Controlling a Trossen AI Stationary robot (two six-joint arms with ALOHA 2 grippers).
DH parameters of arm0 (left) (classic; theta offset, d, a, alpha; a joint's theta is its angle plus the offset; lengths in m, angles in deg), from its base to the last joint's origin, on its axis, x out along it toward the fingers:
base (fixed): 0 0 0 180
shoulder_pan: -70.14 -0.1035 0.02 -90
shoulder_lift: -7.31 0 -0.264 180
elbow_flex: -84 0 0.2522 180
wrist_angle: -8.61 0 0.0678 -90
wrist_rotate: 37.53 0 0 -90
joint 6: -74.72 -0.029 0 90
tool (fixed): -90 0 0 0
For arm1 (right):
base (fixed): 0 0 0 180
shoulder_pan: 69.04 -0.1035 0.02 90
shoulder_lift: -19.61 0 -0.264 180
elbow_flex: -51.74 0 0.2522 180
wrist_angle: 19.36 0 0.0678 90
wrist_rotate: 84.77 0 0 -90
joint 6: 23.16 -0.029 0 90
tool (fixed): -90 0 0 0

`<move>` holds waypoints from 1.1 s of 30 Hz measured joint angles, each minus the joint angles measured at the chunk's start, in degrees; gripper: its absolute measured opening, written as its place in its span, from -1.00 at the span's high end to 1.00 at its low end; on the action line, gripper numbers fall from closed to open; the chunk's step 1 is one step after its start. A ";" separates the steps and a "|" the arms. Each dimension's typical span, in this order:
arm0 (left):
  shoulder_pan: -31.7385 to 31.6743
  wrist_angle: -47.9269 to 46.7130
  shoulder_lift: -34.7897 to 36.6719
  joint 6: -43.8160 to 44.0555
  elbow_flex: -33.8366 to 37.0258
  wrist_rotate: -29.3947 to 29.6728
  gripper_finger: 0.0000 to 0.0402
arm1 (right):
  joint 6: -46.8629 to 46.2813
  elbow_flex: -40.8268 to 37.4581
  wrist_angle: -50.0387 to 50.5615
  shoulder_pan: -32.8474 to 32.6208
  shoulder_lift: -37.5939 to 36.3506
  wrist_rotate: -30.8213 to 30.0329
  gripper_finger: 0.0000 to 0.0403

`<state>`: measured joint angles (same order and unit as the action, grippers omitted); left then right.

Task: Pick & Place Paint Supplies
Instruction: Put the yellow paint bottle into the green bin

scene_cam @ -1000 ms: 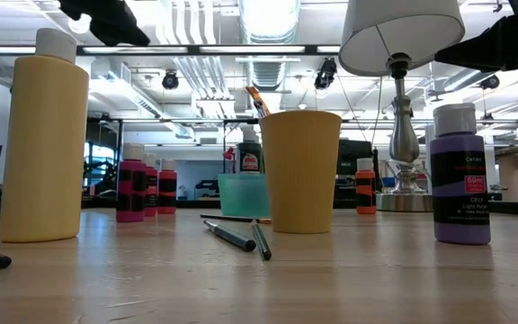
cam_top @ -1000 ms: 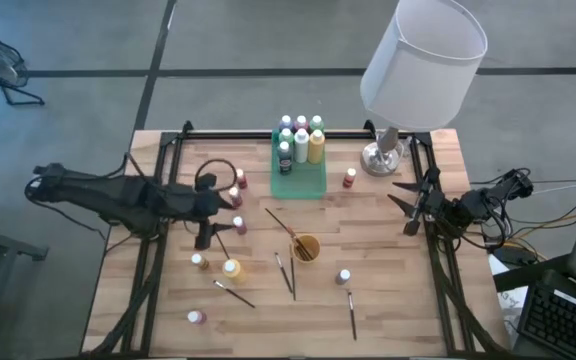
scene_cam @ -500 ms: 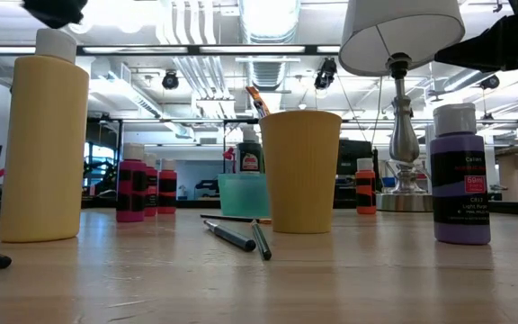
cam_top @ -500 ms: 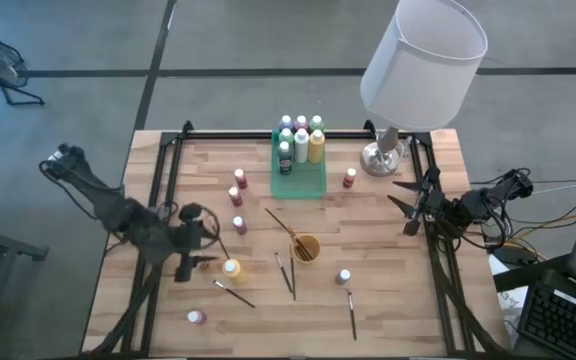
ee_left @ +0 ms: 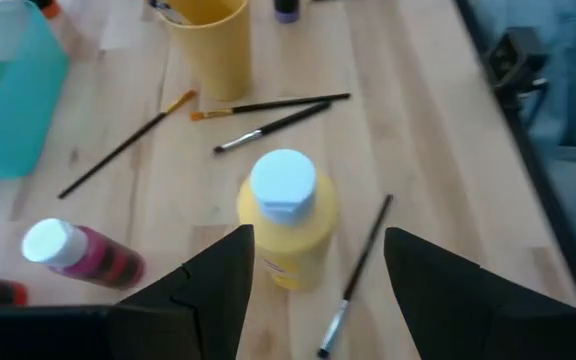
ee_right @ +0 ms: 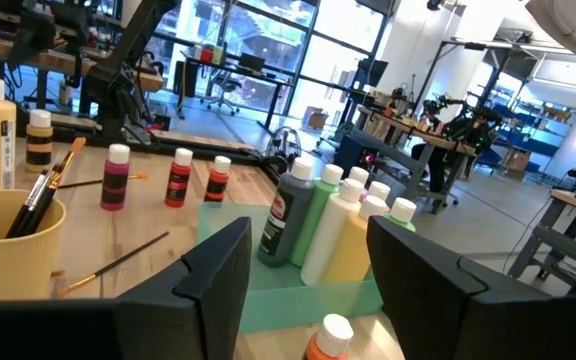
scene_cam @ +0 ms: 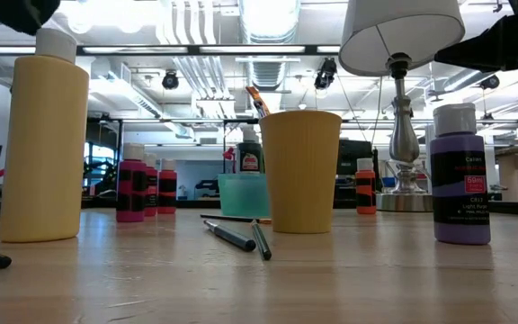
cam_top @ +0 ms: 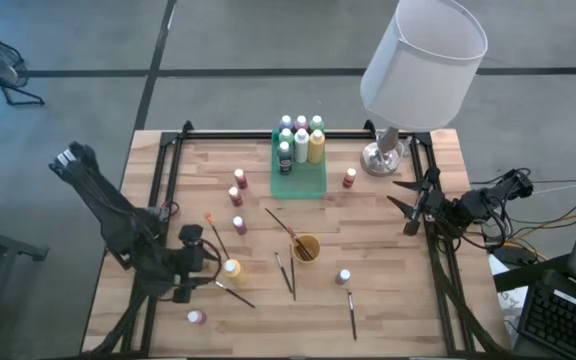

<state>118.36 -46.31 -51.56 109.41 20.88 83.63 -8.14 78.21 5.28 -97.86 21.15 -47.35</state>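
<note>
A yellow paint bottle (cam_top: 231, 268) with a pale cap (ee_left: 283, 182) stands upright on the wooden table. My left gripper (cam_top: 194, 270) hovers open just to its left, and the bottle shows ahead between the fingers in the left wrist view. A pink bottle (ee_left: 78, 252) stands beside it. More bottles stand loose (cam_top: 239, 225) or in the green tray (cam_top: 299, 178). Thin brushes (cam_top: 234, 293) lie flat on the wood. My right gripper (cam_top: 408, 205) waits open at the table's right edge.
An orange-yellow cup (cam_top: 306, 247) holding a brush stands mid-table. A lamp (cam_top: 381, 158) with a big white shade stands at the far right. A purple bottle (cam_top: 343, 276) and a pink one (cam_top: 197, 317) stand toward the near edge. Brushes (cam_top: 286, 272) lie near the cup.
My left gripper has swung from beside the pink bottles at the left toward the table's near edge, sinking a little and turning, and now faces the yellow bottle. Its fingers stay open. No bottle or brush has moved.
</note>
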 joint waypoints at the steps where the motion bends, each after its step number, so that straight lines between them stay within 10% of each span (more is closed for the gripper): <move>1: 0.00 0.00 -0.68 0.00 0.00 0.84 -0.14 | 0.00 0.01 0.00 -0.01 0.00 0.00 0.02; 33: -2.74 11.66 -11.23 0.33 0.02 9.87 -0.14 | 0.00 0.02 0.00 0.00 0.00 -0.02 0.49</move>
<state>115.63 -34.65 -62.78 109.74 20.90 93.50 -8.14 78.23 5.28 -97.86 21.15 -47.37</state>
